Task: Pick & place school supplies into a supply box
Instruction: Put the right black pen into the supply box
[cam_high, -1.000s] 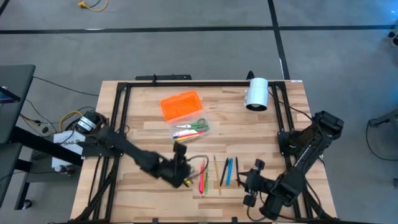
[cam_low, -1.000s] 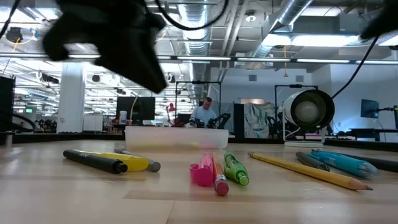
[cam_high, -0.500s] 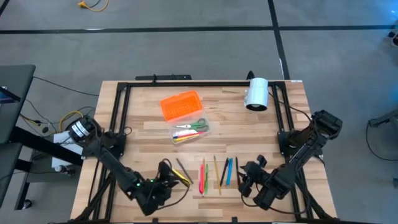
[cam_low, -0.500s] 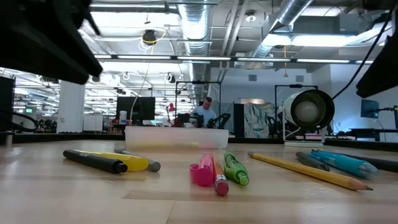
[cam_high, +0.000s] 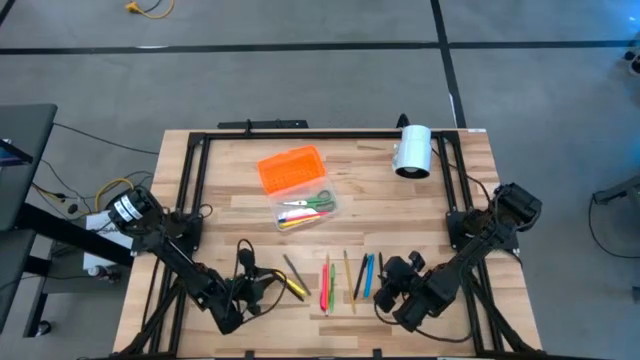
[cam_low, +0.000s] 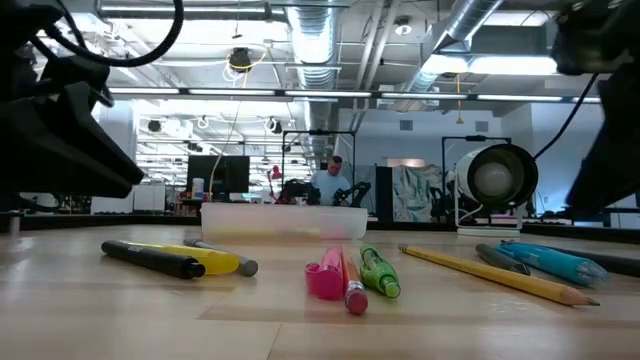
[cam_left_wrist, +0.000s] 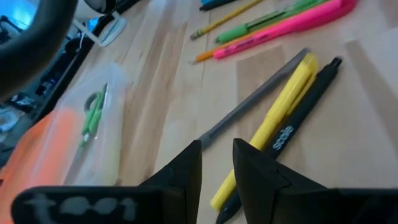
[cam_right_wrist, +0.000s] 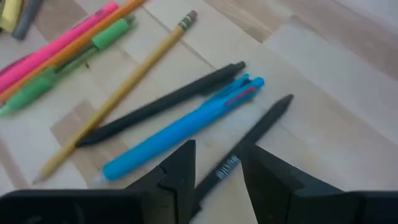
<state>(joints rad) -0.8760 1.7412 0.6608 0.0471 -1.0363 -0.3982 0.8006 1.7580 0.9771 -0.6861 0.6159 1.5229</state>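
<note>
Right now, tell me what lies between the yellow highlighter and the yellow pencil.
High view: the pink highlighter lies between the yellow highlighter and yellow pencil, with orange and green pens alongside.

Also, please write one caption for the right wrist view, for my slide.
Right gripper, empty with fingers apart, above a black pen, blue pen and yellow pencil.

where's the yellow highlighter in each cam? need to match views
High: yellow highlighter at lower centre, left of the pen row.
Low: at left, behind a black pen.
Left wrist: centre, beside the black pen.
Right wrist: top-left corner, beside a grey pen.
Shared landmark: pink pen.
</note>
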